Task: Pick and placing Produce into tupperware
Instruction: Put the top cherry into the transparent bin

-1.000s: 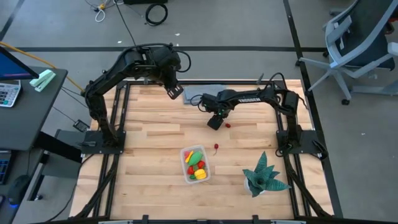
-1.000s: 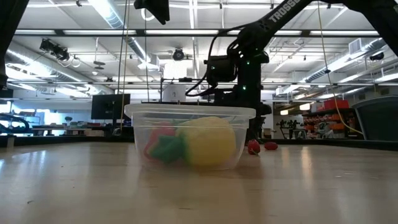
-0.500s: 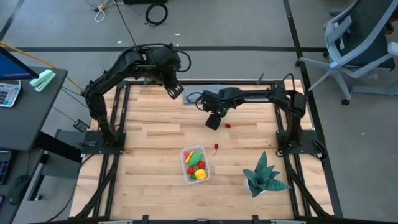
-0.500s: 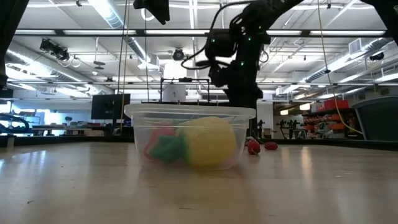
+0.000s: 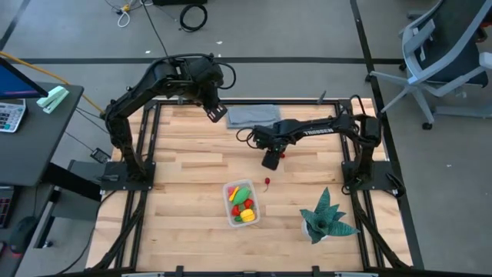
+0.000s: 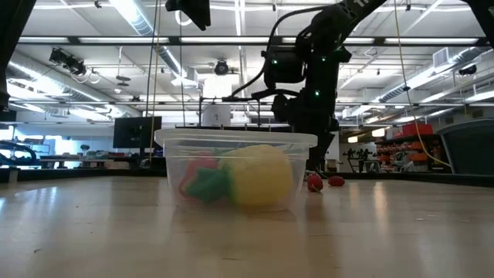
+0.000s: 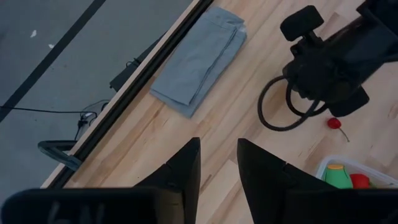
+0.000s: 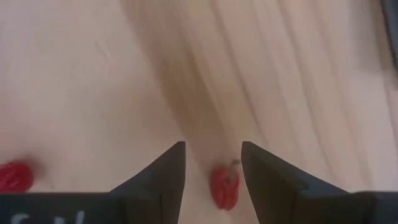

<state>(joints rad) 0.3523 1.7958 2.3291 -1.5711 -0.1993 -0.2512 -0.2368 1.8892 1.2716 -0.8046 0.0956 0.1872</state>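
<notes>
The clear tupperware (image 5: 241, 203) sits near the table's middle, toward the near edge. It holds green, yellow and red toy produce, and shows up close in the low view (image 6: 235, 170). Two small red cherries lie on the wood: one (image 5: 267, 182) by the tub's far right corner, one (image 5: 282, 155) beside my right gripper (image 5: 270, 160). In the right wrist view that gripper (image 8: 212, 171) is open and points down, with a cherry (image 8: 224, 186) lying between its fingers, untouched; the other cherry (image 8: 13, 176) lies off to one side. My left gripper (image 5: 216, 113) hangs part shut, high over the far edge.
A folded grey cloth (image 5: 252, 115) lies at the far edge, between the two arms. A green spiky potted plant (image 5: 327, 217) stands near the near right corner. Bare wood stretches to the left of the tub and along the near edge.
My right gripper has moved toward the table's near edge and slightly right, coming over the cherry that lay beside it. The cherries and the tub have stayed where they were.
</notes>
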